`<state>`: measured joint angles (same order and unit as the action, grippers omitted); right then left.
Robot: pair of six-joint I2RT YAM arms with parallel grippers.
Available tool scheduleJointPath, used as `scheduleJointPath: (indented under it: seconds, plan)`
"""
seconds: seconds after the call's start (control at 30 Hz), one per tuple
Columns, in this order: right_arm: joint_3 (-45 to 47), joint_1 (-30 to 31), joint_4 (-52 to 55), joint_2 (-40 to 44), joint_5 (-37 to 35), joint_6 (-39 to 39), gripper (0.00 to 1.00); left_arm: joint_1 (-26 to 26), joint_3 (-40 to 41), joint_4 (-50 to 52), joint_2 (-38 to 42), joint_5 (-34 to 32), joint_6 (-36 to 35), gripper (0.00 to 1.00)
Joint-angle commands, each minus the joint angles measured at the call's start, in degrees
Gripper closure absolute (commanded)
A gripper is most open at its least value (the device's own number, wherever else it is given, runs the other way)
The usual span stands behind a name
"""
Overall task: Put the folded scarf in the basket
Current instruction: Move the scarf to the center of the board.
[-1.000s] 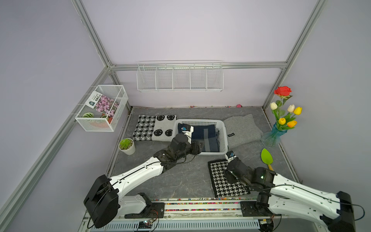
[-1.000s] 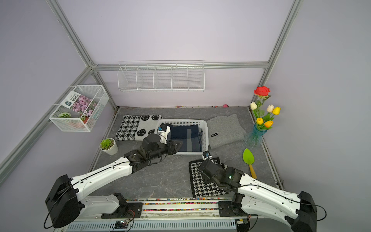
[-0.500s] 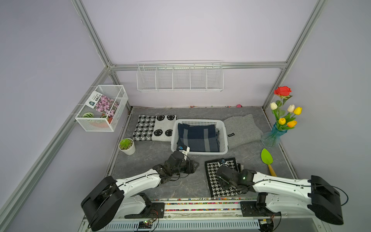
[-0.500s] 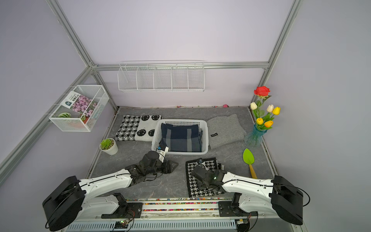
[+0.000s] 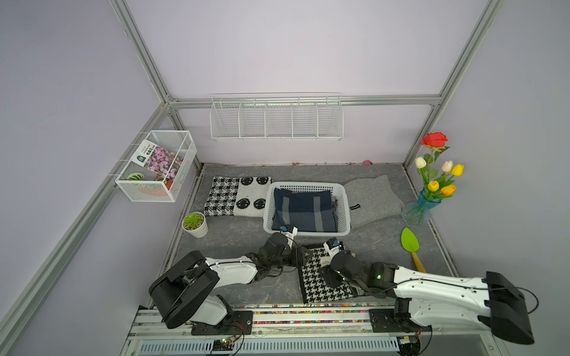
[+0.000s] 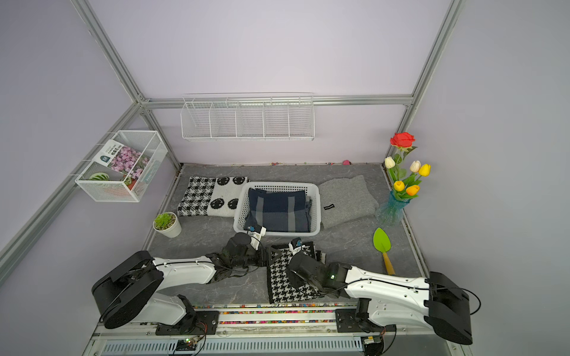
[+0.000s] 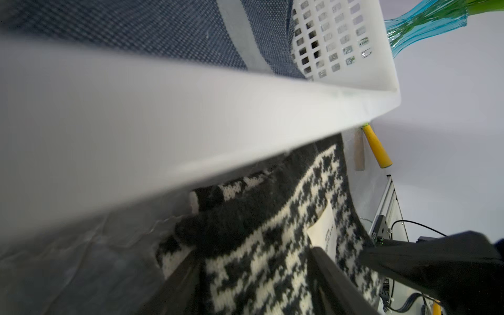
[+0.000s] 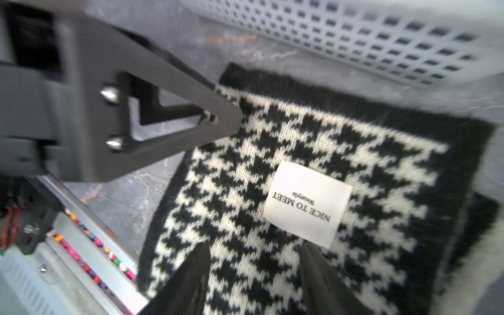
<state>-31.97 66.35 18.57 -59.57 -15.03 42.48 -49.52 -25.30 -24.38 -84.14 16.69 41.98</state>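
The left gripper (image 7: 255, 252) stands with its jaws apart and its fingertips at the far left corner of the folded houndstooth scarf (image 5: 314, 286). A second ago it was up over the middle of the basket's front side. The right gripper (image 8: 255, 245), likewise spread and holding nothing, hangs low over the same scarf beside its white label (image 8: 306, 203), having moved in from the far right corner. The scarf lies flat on the grey table (image 5: 240, 228), under both grippers and just outside the basket's front wall. A navy plaid scarf (image 5: 303, 209) lies inside the basket.
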Motion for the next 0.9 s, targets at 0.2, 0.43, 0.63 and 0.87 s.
scheduleJointPath:
  seconds: [0.2,0.43,0.63,0.87]
  plan:
    - [7.28,-7.2,13.15,12.91,-4.98,1.19,0.32,-1.11,0.65,7.89,0.01,-2.32,0.81,0.45]
    - [8.9,-12.72,13.53,13.81,-1.49,0.24,0.24,-1.11,2.63,9.15,3.37,-2.54,0.42,0.41]
    - [8.94,-16.28,11.54,8.51,3.09,-0.37,0.18,-1.27,3.57,9.01,4.29,-1.6,0.23,0.39]
    - [9.57,-19.27,5.53,3.39,11.55,-0.62,0.16,-3.19,4.24,8.57,6.67,-1.46,0.34,0.39]
